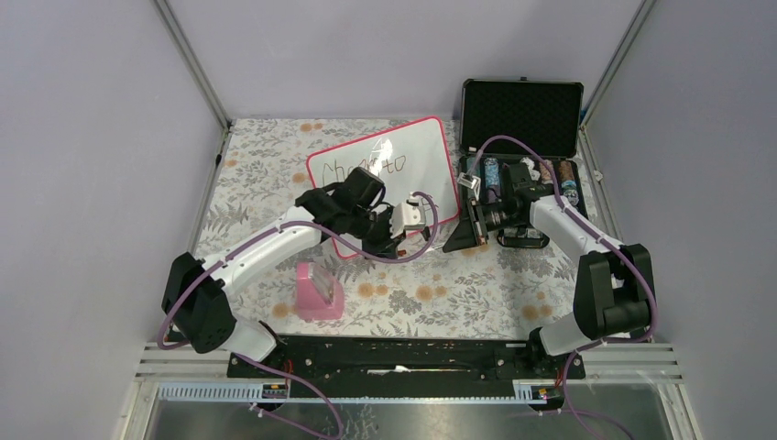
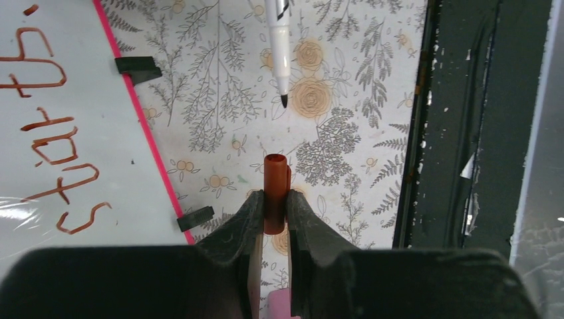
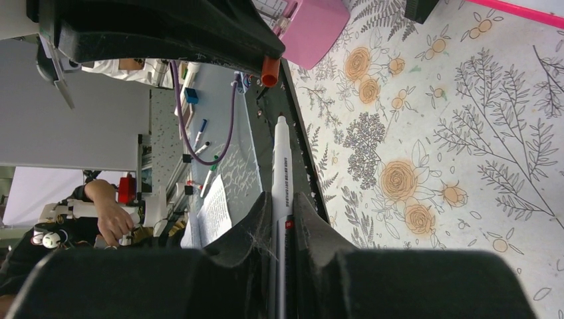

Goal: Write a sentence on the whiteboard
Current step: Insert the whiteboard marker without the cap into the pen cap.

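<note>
The whiteboard with its pink frame lies on the floral table, and the sentence runs across it in dark letters. In the left wrist view the whiteboard fills the left side, with the sentence in brown strokes. My left gripper is shut on a brown-red marker cap just off the board's edge. A white marker points its tip at the cap from a short gap away. My right gripper is shut on that marker; the cap is just beyond its tip.
An open black foam-lined case with small items stands at the back right. A pink holder sits on the table in front of the board. Two black feet stick out from the board's edge. The dark base rail runs along the near side.
</note>
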